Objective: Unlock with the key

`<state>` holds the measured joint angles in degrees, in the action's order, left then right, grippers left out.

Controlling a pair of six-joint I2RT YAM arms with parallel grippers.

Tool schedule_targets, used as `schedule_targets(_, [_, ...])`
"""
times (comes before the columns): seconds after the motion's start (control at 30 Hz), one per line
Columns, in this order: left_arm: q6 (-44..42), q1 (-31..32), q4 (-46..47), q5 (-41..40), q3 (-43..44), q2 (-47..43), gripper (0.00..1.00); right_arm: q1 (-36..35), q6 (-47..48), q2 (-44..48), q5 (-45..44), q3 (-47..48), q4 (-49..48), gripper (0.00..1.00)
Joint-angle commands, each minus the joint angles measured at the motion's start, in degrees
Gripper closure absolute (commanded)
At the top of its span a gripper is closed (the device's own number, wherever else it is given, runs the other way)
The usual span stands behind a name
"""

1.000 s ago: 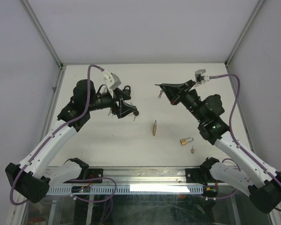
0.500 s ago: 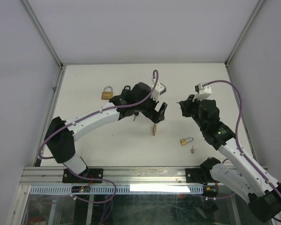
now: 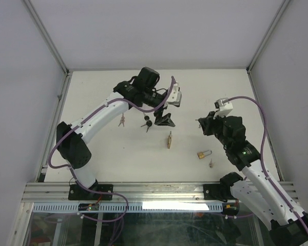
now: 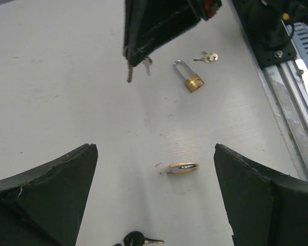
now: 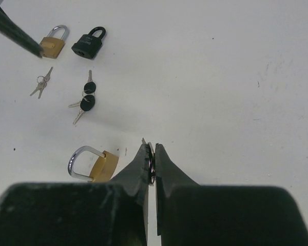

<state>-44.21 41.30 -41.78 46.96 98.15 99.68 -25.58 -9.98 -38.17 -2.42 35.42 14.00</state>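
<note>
**Left jaws wide over padlock, right has the key: grip notes**

- Left gripper (image 3: 165,120): jaws fully apart, nothing in them. It hangs over mid-table (image 3: 92,92), with the padlock (image 4: 181,167) on the surface between its fingers and a bit nearer the right one.
- Right gripper (image 5: 151,154): pinched shut on the key (image 4: 129,73) by its bow. It sits off the table toward the right edge, with the blade sticking out past the tips.
- Padlock: from above it appears to lie on its narrow side. The shackle looks closed, though I can't tell if it's latched.
- A second padlock (image 4: 191,78) lies closer to the near edge. Don't mix them up.

Handling, my read:
- Padlock: brass, rigid and dense for its size, with smooth, slick faces. It will likely skid or tip if one finger lands first.
- Clamp across the two flat faces of the body, square and centred. Keep clear of the shackle and the keyhole end.
- Key: light and stiff, and the hold on the bow keeps it steady. Insertion probably needs the blade kept steady.
- The padlock needs a firm hold, since turning the key will twist the body in the pads.
</note>
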Motion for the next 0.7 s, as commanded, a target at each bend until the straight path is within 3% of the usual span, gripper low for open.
schedule_targets(0.0, [-9.50, 0.90, -8.77, 4.40, 0.37, 2.99, 0.01, 1.07, 2.17, 1.17, 4.24, -0.73, -3.50, 1.00])
schedule_targets(0.07, [-4.01, 0.81, -6.29, 3.77, -0.07, 3.11, 0.01, 1.29, 2.41, 1.21, 4.59, -0.89, -3.45, 1.00])
schedule_targets(0.17, [6.98, 1.40, 5.96, 2.20, -8.26, -1.13, 0.01, 1.72, 2.78, 1.73, 4.95, -1.96, -4.25, 1.00])
schedule_targets(0.27, [6.17, 2.64, 10.87, -0.80, -14.93, -5.13, 0.01, 2.45, 3.19, 2.88, 6.04, -3.20, -5.06, 1.00])
schedule_targets(0.33, [8.71, 2.79, 11.04, -4.20, -14.54, -4.83, 0.01, 2.81, 2.90, 3.61, 5.41, -3.45, -4.39, 1.00])
schedule_targets(0.47, [20.04, 2.87, 16.79, -16.99, -16.16, -5.58, 0.01, 3.31, 3.15, 4.72, 3.78, -3.79, -3.61, 1.00])
schedule_targets(0.6, [25.60, 5.72, 18.94, -23.25, -19.04, -7.19, 0.01, 3.62, 3.63, 4.19, 2.21, -3.68, -2.96, 1.00])
schedule_targets(0.67, [26.93, 10.20, 19.53, -34.34, -19.60, -7.10, 0.01, 3.87, 3.48, 3.65, 1.73, -3.33, -2.27, 1.00])
